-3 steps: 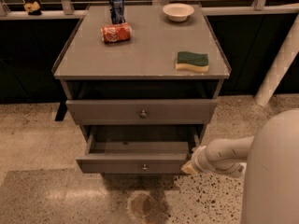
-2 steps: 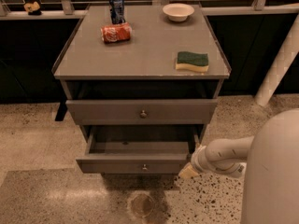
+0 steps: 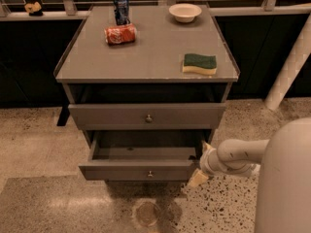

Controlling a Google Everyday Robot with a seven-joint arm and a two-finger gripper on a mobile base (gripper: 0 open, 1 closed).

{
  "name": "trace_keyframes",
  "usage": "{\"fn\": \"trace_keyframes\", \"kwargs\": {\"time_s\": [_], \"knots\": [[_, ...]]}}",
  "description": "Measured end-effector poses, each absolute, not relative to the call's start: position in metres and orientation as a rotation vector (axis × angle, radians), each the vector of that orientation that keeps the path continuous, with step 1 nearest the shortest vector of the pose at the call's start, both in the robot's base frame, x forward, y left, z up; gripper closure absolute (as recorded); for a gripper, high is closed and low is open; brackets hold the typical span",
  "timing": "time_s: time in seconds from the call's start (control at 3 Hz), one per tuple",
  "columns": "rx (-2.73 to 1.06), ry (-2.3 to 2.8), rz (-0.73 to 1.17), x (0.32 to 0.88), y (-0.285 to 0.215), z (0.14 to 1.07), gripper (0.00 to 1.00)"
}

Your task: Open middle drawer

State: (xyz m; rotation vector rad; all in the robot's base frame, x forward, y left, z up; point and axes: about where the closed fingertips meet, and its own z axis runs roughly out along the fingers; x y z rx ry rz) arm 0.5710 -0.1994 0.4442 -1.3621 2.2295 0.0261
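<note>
The middle drawer (image 3: 141, 169) is grey with a small round knob (image 3: 149, 174). It stands pulled well out of the cabinet, and its plain grey inside shows empty. My gripper (image 3: 201, 163) sits at the drawer's right front corner, low beside the cabinet, on a cream arm reaching in from the right. One cream fingertip (image 3: 206, 146) points up by the drawer's side. The other fingertip (image 3: 197, 179) hangs below the drawer front. They stand apart, open, with nothing held. The knob is a hand's width left of the gripper.
The upper drawer (image 3: 148, 116) sits above, nearly shut. On the cabinet top (image 3: 150, 57) are a blue can (image 3: 121, 8), a crushed red can (image 3: 120, 34), a white bowl (image 3: 185, 12) and a green-yellow sponge (image 3: 199, 64). My white body (image 3: 286, 178) fills the lower right. A white post (image 3: 290, 64) stands at right.
The gripper has shifted only slightly at the drawer's right corner. The drawer stays pulled out as before.
</note>
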Motion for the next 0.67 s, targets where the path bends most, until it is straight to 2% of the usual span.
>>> {"fn": "trace_keyframes", "kwargs": {"time_s": [0.67], "knots": [[-1.557, 2.057, 0.226, 0.615, -0.19, 0.428, 0.0]]}}
